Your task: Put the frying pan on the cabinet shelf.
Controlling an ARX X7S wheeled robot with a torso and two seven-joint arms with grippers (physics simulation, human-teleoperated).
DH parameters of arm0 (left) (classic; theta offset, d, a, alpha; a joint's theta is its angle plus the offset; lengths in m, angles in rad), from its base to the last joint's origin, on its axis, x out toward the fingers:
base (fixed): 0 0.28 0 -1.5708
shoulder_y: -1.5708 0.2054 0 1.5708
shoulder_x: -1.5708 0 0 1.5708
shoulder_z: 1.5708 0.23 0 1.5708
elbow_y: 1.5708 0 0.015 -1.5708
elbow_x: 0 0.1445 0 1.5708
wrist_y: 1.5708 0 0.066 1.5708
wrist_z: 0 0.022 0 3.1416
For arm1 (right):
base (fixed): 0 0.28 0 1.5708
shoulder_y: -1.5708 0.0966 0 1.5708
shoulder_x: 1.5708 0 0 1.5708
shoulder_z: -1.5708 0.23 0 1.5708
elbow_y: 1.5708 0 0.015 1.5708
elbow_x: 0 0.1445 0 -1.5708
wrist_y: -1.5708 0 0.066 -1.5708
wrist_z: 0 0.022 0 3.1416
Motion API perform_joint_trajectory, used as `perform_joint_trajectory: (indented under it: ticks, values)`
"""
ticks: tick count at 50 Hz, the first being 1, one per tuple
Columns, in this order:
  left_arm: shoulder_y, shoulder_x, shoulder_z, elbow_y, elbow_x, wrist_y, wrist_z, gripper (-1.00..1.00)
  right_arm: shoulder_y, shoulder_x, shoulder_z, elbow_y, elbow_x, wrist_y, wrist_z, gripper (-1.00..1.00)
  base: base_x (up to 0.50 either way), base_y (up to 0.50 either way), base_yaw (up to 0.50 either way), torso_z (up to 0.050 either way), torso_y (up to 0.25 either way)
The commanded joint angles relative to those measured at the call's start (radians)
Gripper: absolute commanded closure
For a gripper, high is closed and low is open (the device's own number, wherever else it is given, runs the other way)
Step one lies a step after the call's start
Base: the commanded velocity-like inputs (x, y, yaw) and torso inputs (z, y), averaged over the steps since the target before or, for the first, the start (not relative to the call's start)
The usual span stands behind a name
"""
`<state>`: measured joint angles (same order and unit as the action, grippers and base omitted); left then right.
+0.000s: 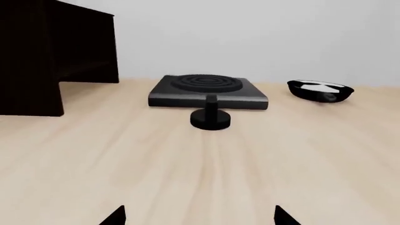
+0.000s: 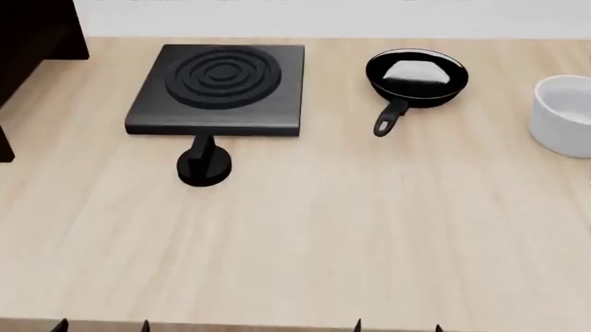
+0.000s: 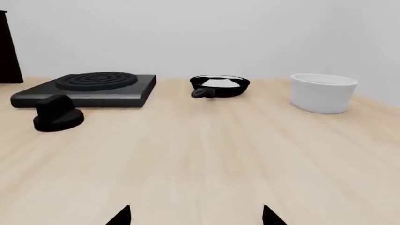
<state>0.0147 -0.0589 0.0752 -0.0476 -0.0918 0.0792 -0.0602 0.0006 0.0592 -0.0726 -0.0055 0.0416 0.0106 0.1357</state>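
Observation:
The frying pan (image 2: 416, 77) is small, round and black with a glossy pale-reflecting base, and its short handle (image 2: 389, 119) points toward me. It rests on the wooden table at the far right of centre, and also shows in the left wrist view (image 1: 320, 90) and the right wrist view (image 3: 219, 86). The dark cabinet (image 1: 44, 51) stands at the far left (image 2: 32, 38). Both grippers hover low at the table's near edge, far from the pan. My left gripper (image 1: 200, 216) is open with nothing between its tips. My right gripper (image 3: 196, 216) is open too and holds nothing.
A square black plate with concentric rings (image 2: 220, 86) lies left of the pan, with a round black knob (image 2: 203, 166) in front of it. A white bowl (image 2: 563, 115) stands at the far right. A pale wall runs behind the table.

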Motion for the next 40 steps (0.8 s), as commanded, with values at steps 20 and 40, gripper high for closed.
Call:
perform_joint_trajectory:
  ticks: [20,40]
  values:
    - [0.010,-0.037,0.059,0.031,-0.046,0.010,-0.028,-1.00,0.003,0.040,-0.050,0.009,0.009,-0.031,0.063,-1.00,0.00,0.00,0.00,0.050,0.000]
    - [0.012,-0.061,0.070,0.038,-0.078,0.007,-0.049,-1.00,0.007,0.063,-0.079,0.015,0.010,-0.051,0.085,-1.00,0.10,0.00,0.00,0.050,0.000]
